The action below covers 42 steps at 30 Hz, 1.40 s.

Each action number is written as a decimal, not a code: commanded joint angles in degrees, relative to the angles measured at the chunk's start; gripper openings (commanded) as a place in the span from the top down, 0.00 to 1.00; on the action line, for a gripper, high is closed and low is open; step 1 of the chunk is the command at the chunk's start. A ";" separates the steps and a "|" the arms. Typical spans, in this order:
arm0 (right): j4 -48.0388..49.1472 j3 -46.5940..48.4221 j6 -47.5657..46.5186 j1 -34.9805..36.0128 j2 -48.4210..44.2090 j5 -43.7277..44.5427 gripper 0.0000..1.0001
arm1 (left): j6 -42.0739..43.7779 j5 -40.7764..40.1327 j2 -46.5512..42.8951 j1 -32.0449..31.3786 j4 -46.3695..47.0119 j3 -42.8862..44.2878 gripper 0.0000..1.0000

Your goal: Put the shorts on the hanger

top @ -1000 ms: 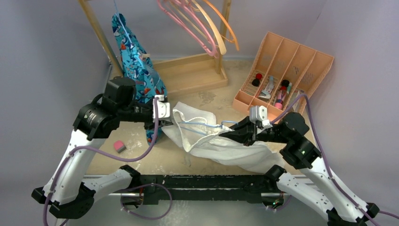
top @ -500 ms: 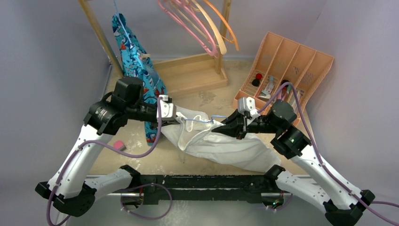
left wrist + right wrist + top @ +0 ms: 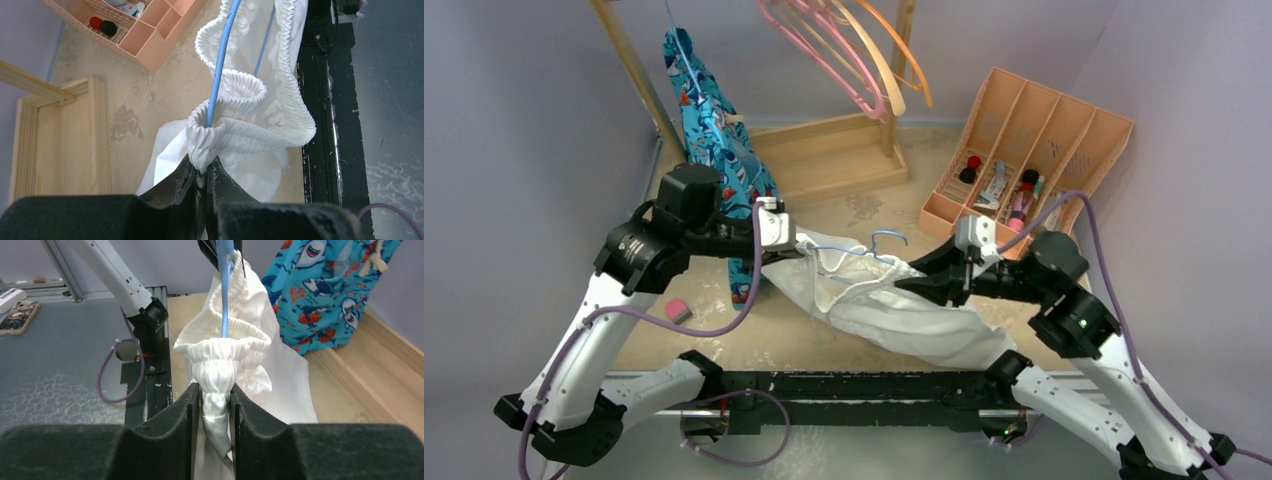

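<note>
The white shorts (image 3: 904,320) lie across the table's middle, their gathered waistband (image 3: 260,125) lifted between both arms. The thin light-blue hanger (image 3: 879,240) runs inside that waistband, its hook poking out on top. It shows as a blue wire (image 3: 220,65) in the left wrist view and as a blue bar (image 3: 224,295) in the right wrist view. My left gripper (image 3: 204,175) is shut on one end of the waistband. My right gripper (image 3: 216,400) has its jaws slightly parted around the other bunched end (image 3: 220,365), which still touches the fingertips.
A bright blue shark-print garment (image 3: 719,130) hangs on the wooden rack (image 3: 824,160) behind the left arm. Pink hangers (image 3: 824,50) and a tan-orange hanger (image 3: 899,60) hang above. A peach organizer tray (image 3: 1034,150) stands at the back right. A small pink block (image 3: 677,311) lies left.
My left gripper has closed on the waistband's left end. My right gripper moved left, then drew back right and loosened its jaws. The hanger's hook now stands above the shorts.
</note>
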 commanded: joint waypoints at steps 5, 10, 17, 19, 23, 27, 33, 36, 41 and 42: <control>-4.46 0.96 3.38 0.18 -5.42 8.79 0.79 | -9.36 -2.06 -6.75 0.10 9.80 -1.37 1.00; -2.92 2.91 4.62 0.18 -3.70 13.45 0.65 | -13.32 -4.94 -8.50 0.12 10.85 -2.19 1.00; -2.00 8.01 6.85 0.19 -3.84 21.58 0.35 | -20.97 -14.73 -10.60 0.12 10.40 -1.05 1.00; -2.30 9.69 7.07 0.13 -3.77 22.85 0.24 | -23.96 -17.78 -11.43 0.12 10.54 -0.99 1.00; -4.11 12.89 7.25 0.16 -3.32 26.94 0.01 | -30.87 -22.77 -12.09 0.17 9.42 -0.28 1.00; -5.92 14.71 7.48 0.18 -2.59 32.48 0.01 | -37.86 -31.01 -10.87 0.15 6.46 2.50 1.00; -4.08 15.46 7.38 0.12 -2.05 35.16 0.01 | -45.55 -46.27 -13.23 0.12 10.54 2.57 1.00; -2.91 15.58 7.87 0.14 -1.66 36.63 0.01 | -51.87 -49.75 -13.71 0.09 12.67 2.91 1.00; -2.35 16.99 7.81 0.19 -0.03 38.51 0.01 | -58.73 -50.04 -9.89 0.17 13.15 5.36 1.00; -1.74 17.07 7.82 0.19 -0.06 38.71 0.02 | -59.71 -50.91 -9.23 0.10 13.22 5.76 1.00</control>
